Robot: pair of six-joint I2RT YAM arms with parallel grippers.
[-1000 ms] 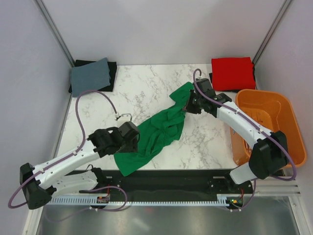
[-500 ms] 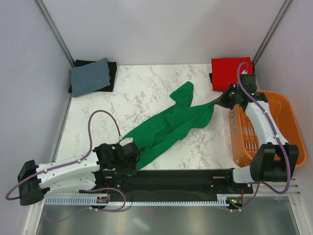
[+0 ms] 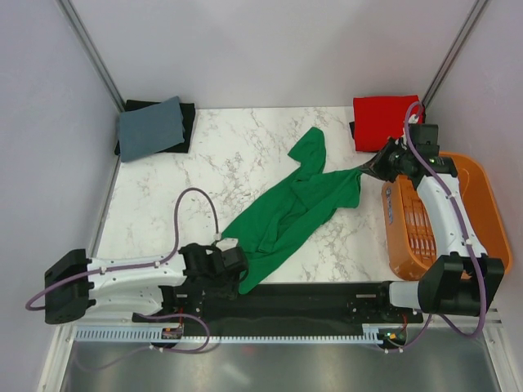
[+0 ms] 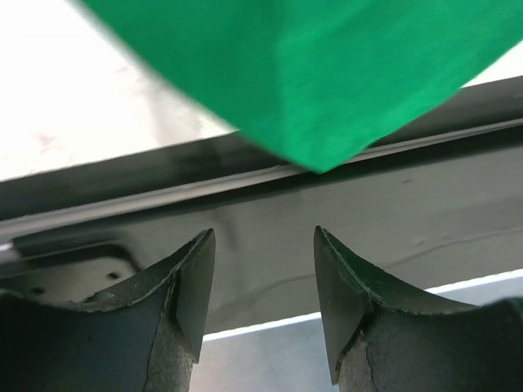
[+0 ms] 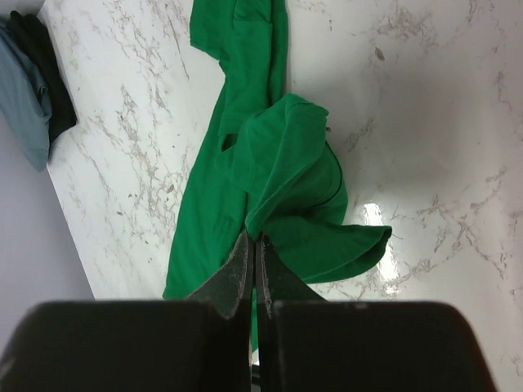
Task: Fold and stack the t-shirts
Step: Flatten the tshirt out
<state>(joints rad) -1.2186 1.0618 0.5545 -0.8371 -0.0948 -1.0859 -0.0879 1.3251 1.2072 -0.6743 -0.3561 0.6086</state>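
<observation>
1. At the lower middle of the overhead view, the left hand (image 4: 263, 245) has been drawn back to the near edge of the tabletop (image 3: 237, 151); its jaws stand apart and nothing is held.
2. The green t-shirt (image 3: 290, 214) has been dragged rightward and now lies stretched diagonally across the middle, unfolded.
3. Its right end is pinched in the closed right hand (image 3: 377, 167).
4. The red t-shirt (image 3: 388, 121) lies folded at upper right, so spreading the green one is judged to be underway.

No legible text, labels, brands, numbers or signs in any view; nothing readable.
</observation>
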